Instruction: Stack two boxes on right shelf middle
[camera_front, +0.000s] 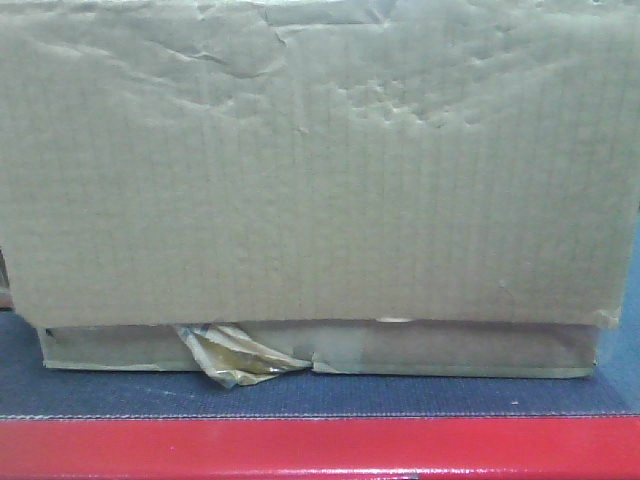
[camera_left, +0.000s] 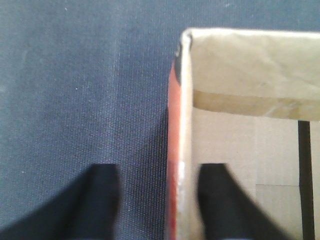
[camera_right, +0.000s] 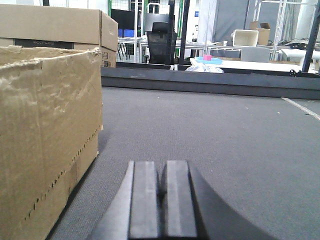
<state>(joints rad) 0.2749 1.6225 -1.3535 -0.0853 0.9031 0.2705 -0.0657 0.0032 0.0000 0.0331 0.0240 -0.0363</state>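
Observation:
A tall, wide cardboard box fills the front view. Under its lower edge shows a shallow box with a crumpled glossy tape strip. Both are on a dark grey mat. Seen from above, my left gripper is open and straddles the side wall of an open-topped box. One finger is outside over the mat, the other finger is inside the box. My right gripper is shut and empty, low over the mat, with a box to its left. The right shelf is out of view.
The mat has a red front edge. In the right wrist view another carton stands behind the near box, and a dark low rail bounds the mat's far side. Beyond it are a chair and tables.

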